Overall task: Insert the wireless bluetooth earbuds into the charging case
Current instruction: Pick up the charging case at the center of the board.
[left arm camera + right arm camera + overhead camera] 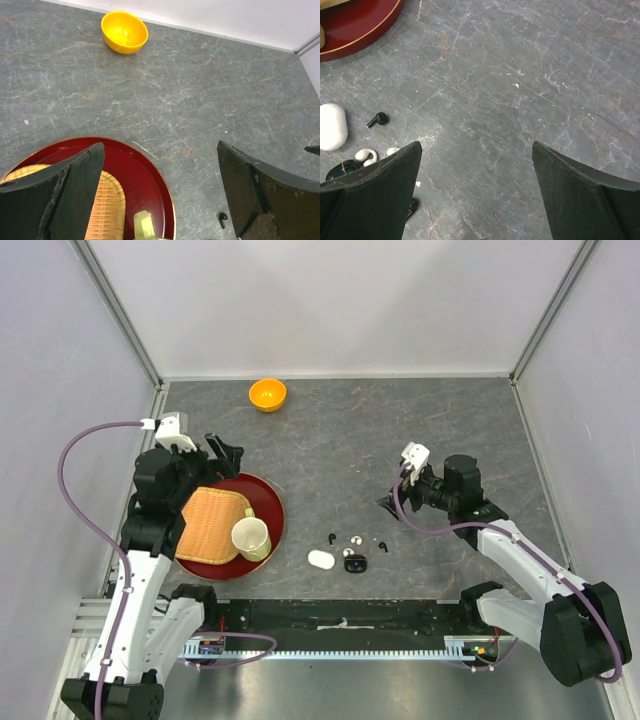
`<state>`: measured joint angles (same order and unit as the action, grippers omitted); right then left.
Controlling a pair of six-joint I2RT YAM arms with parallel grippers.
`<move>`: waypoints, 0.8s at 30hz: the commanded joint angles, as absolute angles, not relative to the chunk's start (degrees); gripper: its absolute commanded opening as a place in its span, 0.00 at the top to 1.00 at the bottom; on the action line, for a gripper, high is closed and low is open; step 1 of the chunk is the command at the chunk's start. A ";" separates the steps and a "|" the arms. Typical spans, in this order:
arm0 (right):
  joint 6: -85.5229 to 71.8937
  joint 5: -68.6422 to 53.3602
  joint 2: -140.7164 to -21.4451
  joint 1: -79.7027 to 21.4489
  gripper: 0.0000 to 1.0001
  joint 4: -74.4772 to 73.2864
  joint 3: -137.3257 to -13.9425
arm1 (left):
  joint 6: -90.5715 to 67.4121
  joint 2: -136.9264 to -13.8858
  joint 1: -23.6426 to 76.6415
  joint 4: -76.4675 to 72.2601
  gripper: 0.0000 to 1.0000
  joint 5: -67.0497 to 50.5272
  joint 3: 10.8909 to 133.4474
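Top external view: we see the wireless bluetooth earbuds lying loose on the grey worktop, clustered around a white charging case and a black charging case near the front edge. Left wrist view: the left gripper hangs over a red plate, fingers spread wide, holding nothing. Right wrist view: the right gripper hovers just beside the buds, fingers equally wide and empty.
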<state>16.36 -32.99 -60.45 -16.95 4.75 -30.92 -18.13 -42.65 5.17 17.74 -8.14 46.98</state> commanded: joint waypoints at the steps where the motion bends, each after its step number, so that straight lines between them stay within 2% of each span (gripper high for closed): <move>1: 12.06 -25.50 -60.29 -19.07 0.02 4.65 -35.67 | -16.17 -41.57 4.39 18.19 0.00 -9.76 47.64; 2: 6.91 -23.49 -60.64 -19.07 0.02 4.92 -36.73 | -15.91 -41.40 4.31 18.37 0.00 -9.76 47.55; 5: 6.59 -22.93 -61.61 -19.07 0.02 3.43 -40.34 | -16.08 -40.78 4.31 18.54 0.00 -9.67 46.94; 11: 18.00 -33.92 -60.47 -19.07 0.02 0.46 -35.77 | -17.49 -39.20 4.31 17.76 0.00 -10.46 45.00; 17: 18.73 -22.70 -59.16 -19.07 0.02 0.26 -36.30 | -17.75 -38.58 4.31 17.58 0.00 -10.37 44.56; 20: 19.16 -21.45 -54.86 -19.33 0.02 3.23 -34.11 | -18.01 -38.32 4.31 17.67 0.00 -10.28 44.39; 22: 19.25 -22.84 -50.74 -19.25 0.02 5.35 -30.70 | -18.28 -38.23 4.31 17.58 0.00 -10.20 44.30; 24: 22.14 -29.14 -48.96 -19.42 0.02 4.84 -28.84 | -18.46 -38.32 4.22 17.58 0.00 -10.20 44.21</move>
<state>18.02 -23.49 -53.60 -19.00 1.58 -32.29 -17.98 -39.05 4.58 17.96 -9.21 44.60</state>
